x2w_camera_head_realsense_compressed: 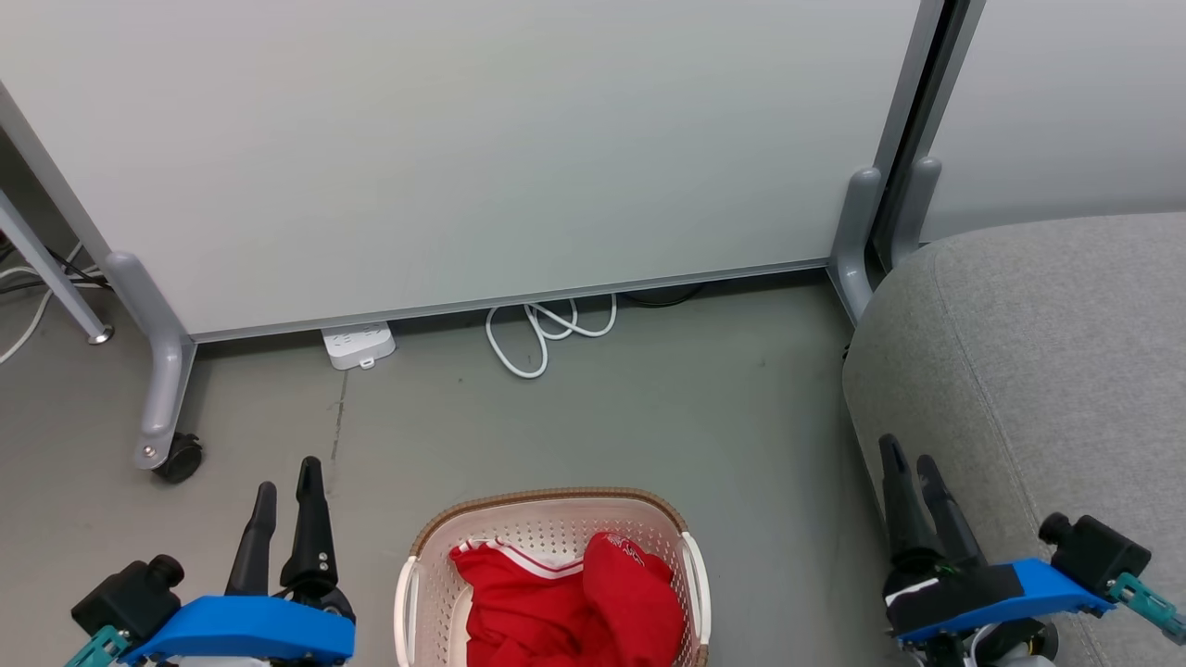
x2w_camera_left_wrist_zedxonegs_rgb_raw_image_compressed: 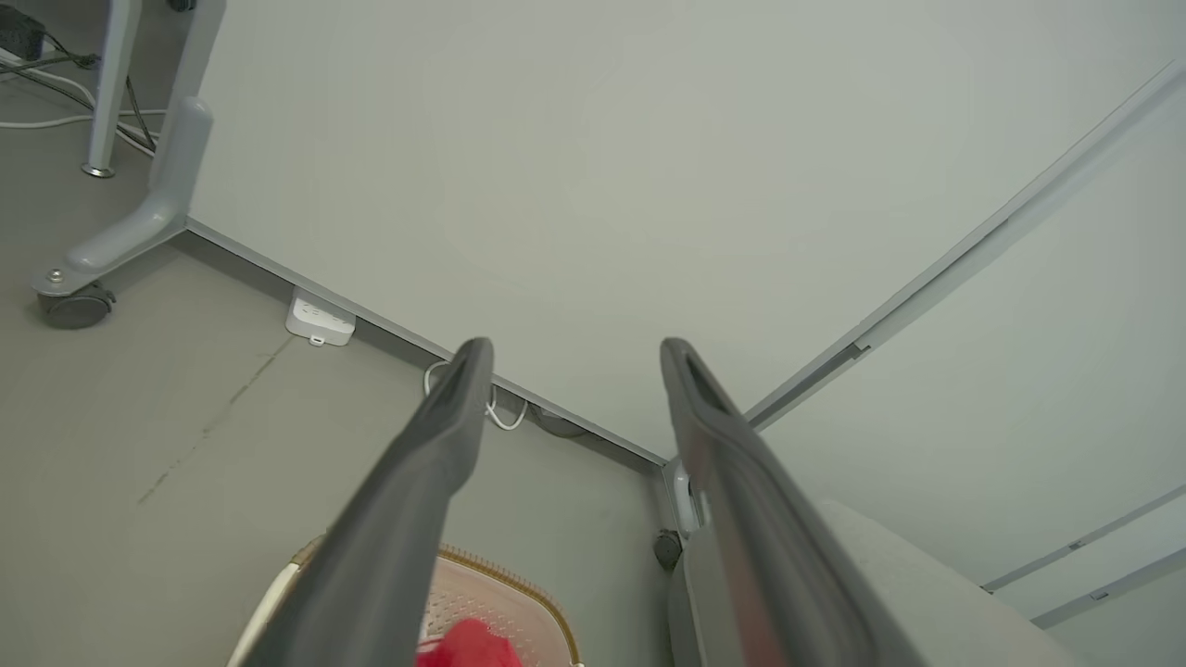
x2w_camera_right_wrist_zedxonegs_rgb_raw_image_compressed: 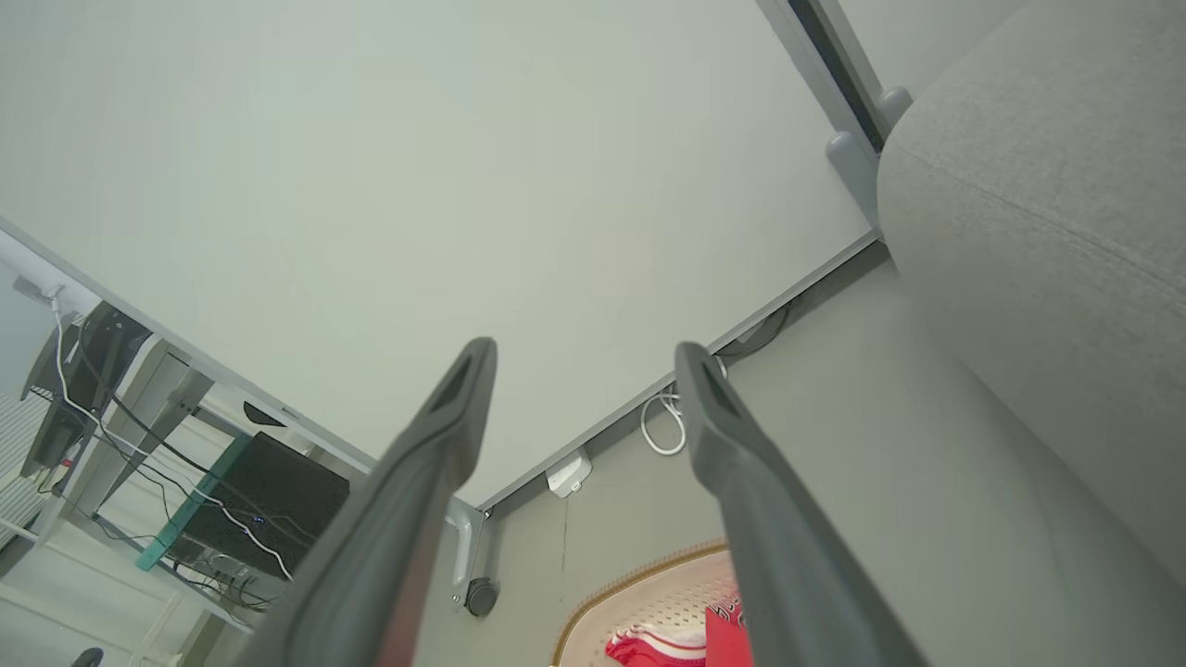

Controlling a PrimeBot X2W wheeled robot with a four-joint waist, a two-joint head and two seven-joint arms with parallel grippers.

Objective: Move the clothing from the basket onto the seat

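The grey floor (x2w_camera_head_realsense_compressed: 649, 417) carries the basket (x2w_camera_head_realsense_compressed: 556, 505) at 6 o'clock and the seat (x2w_camera_head_realsense_compressed: 1038, 352) at 3 o'clock. A white power strip (x2w_camera_head_realsense_compressed: 359, 345) lies at 11 o'clock, a looped white cable (x2w_camera_head_realsense_compressed: 547, 329) at 12, and a partition's castored foot (x2w_camera_head_realsense_compressed: 167, 389) stands at 9.

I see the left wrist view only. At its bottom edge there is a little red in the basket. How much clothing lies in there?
Observer: In the head view the clothing is a red heap that fills much of the basket, with white striped trim on top.
Operator: And where is the right gripper?
Observer: The right gripper is open and holds nothing. It is to the right of the basket, beside the rounded edge of the seat.
Operator: Is my left gripper above the basket?
Observer: No. In the head view the left gripper is over the floor, to the left of the basket.
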